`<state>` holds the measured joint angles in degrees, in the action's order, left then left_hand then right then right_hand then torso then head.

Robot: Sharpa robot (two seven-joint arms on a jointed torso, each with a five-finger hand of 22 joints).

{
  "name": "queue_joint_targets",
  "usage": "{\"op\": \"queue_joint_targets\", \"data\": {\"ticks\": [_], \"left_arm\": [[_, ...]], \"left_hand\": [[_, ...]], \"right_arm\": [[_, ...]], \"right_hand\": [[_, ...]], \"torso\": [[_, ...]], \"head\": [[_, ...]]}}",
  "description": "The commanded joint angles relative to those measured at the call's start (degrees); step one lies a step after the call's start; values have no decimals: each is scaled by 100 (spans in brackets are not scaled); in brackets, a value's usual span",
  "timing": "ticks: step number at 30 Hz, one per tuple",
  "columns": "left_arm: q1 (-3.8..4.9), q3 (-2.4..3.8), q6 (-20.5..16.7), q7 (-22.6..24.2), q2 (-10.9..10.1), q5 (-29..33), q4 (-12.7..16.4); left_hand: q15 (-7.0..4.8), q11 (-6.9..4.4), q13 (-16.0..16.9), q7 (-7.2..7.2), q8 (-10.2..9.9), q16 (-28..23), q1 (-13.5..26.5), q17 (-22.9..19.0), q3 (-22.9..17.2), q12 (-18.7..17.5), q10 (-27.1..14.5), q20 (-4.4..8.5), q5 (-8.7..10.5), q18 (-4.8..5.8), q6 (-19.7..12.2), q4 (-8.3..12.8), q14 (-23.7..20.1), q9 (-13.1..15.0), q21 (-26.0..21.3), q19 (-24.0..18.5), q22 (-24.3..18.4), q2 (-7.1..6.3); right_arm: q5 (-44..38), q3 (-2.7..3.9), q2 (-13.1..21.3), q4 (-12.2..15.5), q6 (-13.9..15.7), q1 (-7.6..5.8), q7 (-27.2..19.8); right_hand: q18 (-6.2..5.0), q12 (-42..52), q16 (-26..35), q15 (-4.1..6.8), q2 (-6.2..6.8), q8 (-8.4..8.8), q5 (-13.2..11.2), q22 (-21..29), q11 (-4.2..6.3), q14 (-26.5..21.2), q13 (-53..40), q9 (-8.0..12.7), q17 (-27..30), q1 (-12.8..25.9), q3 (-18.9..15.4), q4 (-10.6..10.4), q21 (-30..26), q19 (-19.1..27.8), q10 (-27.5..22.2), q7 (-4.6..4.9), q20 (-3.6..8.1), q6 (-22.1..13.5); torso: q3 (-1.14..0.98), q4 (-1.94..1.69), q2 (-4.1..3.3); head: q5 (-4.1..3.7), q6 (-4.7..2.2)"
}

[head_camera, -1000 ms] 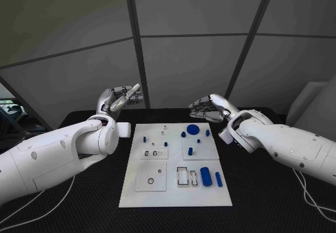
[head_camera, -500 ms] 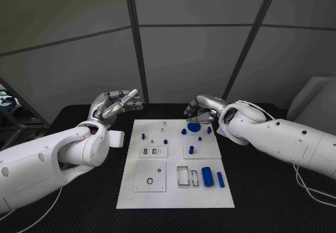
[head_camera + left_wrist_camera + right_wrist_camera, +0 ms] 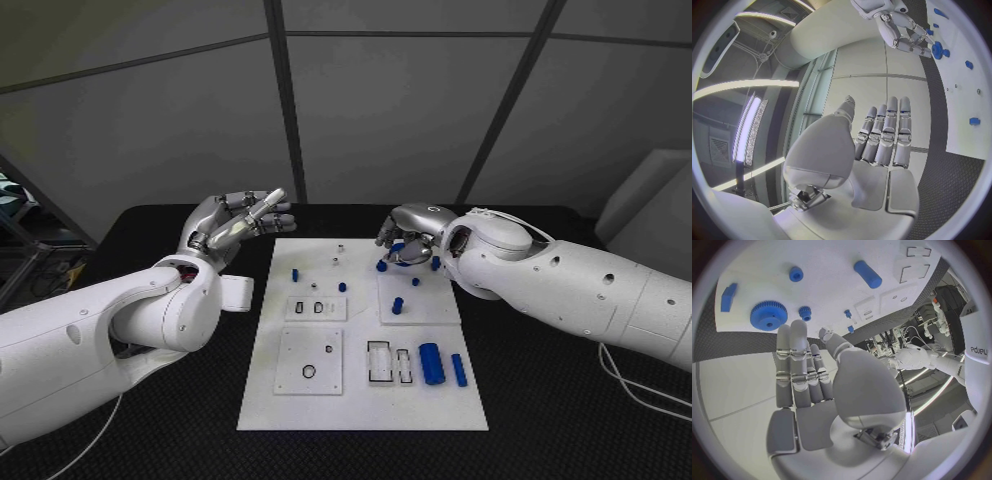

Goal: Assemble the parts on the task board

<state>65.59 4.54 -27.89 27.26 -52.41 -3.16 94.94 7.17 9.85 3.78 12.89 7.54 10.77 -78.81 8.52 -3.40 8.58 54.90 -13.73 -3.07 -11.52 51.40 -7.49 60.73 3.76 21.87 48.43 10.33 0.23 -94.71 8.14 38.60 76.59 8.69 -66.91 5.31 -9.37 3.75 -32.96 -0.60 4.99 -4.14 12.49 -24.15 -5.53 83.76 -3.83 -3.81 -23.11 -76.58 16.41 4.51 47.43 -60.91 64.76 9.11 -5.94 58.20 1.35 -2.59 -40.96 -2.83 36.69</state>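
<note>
The right hand [image 3: 408, 232] is held over the far edge of the task board [image 3: 361, 400], its fingers extended side by side and nothing gripped in them. Just ahead of its fingertips in the right wrist view lies the blue gear [image 3: 768, 315], with a small blue peg [image 3: 804, 313] beside it and another round part [image 3: 796, 274] further in. A risk is judged here: were the hand lowered with the fingers this straight, the gear could be pushed flat along the board rather than grasped, and the neighbouring peg could be knocked over or shifted. The larger blue cylinder [image 3: 431, 363] and the slim blue bar [image 3: 459, 369] lie near the board's near edge, well apart from the hand. The left hand [image 3: 235, 222] is raised beside the board's far left corner over the tabletop [image 3: 562, 400], fingers apart and nothing held, so the board could not be steadied by it if it were dragged.
</note>
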Motion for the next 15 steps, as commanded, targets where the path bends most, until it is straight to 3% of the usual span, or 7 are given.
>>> {"op": "queue_joint_targets", "data": {"ticks": [1,9,15], "left_arm": [[9,7,121,-1,-1,-39,16],[9,7,133,10,2,-38,26],[9,7,134,10,-5,-38,32]], "left_hand": [[37,44,-6,13,-21,-25,-24,9,-1,-42,7,-5,-6,111,10,36,-1,-7,31,46,-3,20],[40,50,-6,21,-37,-40,-21,15,4,-58,0,-7,-6,111,3,42,2,-7,30,47,-4,21],[41,52,-6,24,-41,-43,-21,17,6,-62,-2,-7,-6,111,1,44,3,-8,30,47,-4,22]], "right_arm": [[-286,5,-16,-12,-309,-16,172],[-375,5,-75,-81,-486,-17,231],[-425,4,-108,-127,-526,-17,264]], "right_hand": [[-111,-5,-194,-7,69,27,1,-90,-15,201,-12,-4,-148,-9,26,-56,138,53,-55,-11,8,27],[-111,-6,-797,-17,119,28,-15,-303,-14,182,-17,-3,-668,-23,83,-142,449,118,-103,-17,-6,0],[-53,0,-1279,-19,124,24,-17,-741,-16,198,-22,-5,-1152,-38,117,-179,795,-30,-98,-19,-12,0]], "torso": [[8,-35,-68],[15,-51,-113],[11,-55,-124]], "head": [[-22,3],[-28,-2],[-29,-4]]}}
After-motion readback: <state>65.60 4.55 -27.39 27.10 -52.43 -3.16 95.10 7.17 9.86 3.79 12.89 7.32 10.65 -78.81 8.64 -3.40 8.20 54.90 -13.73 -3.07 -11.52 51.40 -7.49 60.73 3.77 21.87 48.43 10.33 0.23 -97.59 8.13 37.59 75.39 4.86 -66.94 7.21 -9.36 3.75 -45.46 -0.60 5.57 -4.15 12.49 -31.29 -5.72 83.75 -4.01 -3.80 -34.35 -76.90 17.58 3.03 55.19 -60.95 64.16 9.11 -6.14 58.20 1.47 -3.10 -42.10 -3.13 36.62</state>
